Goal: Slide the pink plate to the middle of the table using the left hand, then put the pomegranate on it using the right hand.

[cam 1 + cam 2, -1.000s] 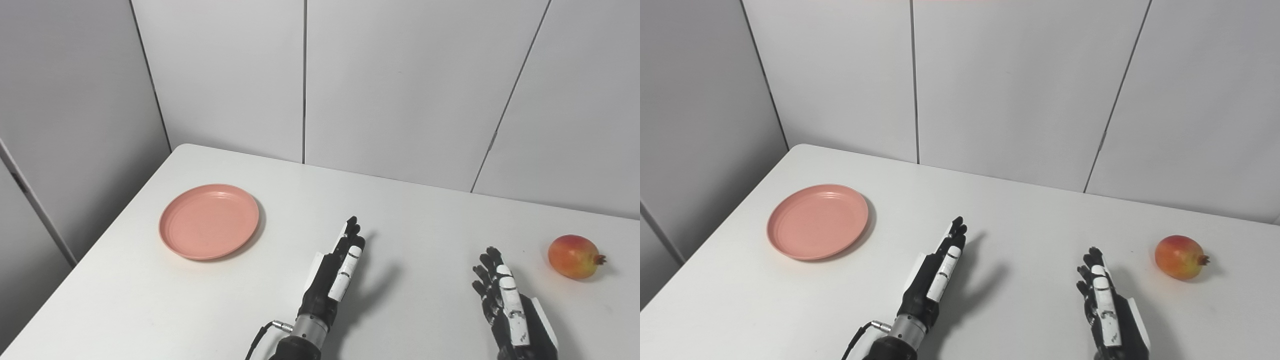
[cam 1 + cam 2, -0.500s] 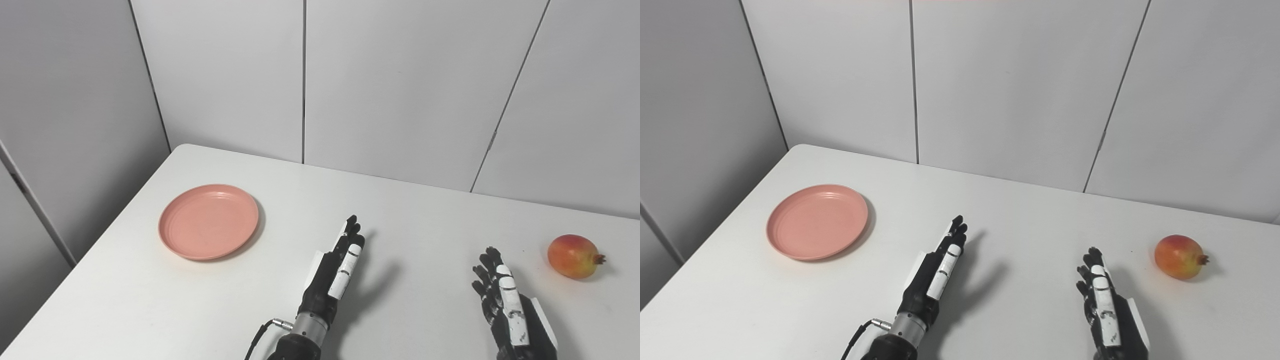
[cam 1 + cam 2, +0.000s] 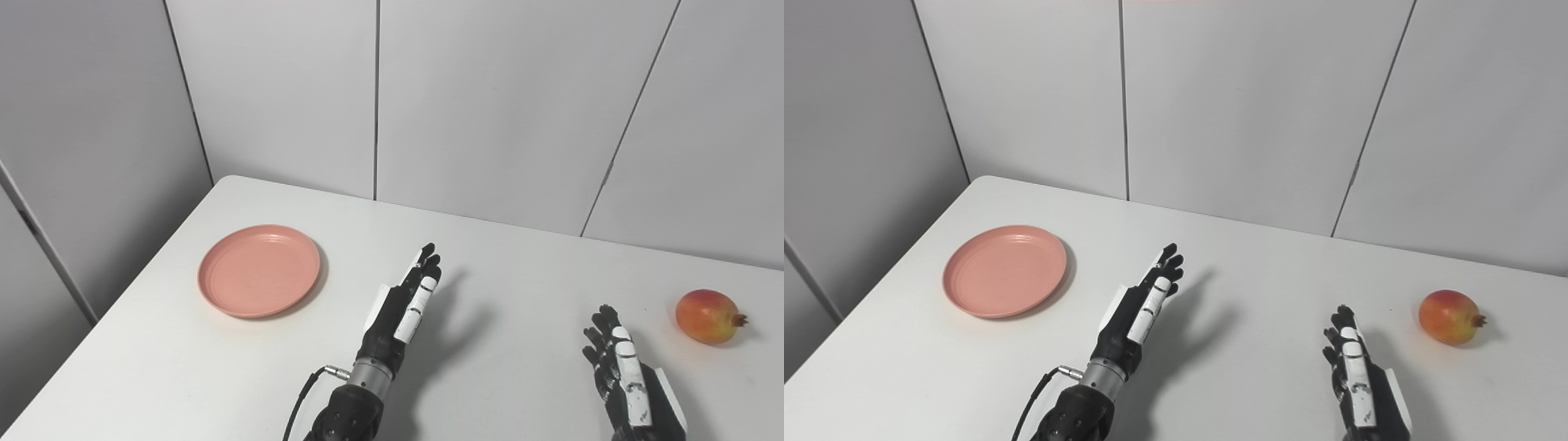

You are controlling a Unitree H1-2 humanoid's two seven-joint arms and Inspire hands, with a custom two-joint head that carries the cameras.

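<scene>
Both hands hold nothing. The left hand [image 3: 407,300] hovers over the middle of the table [image 3: 502,275], its fingers stretched out straight and lying close side by side, edge-on to the cameras and pointing toward the far wall; it touches no object and casts a shadow on the tabletop to its right. The right hand [image 3: 618,361] sits low near the front edge, fingers extended and slightly apart, also free of any object. No brand, label or writing can be read anywhere.

On the left part of the white table lies the pink plate [image 3: 259,271], well apart from the left hand. Far to the right rests the pomegranate [image 3: 705,315], near the right hand but not touching it. Plain pale wall panels [image 3: 490,104] with dark vertical seams close the room behind.
</scene>
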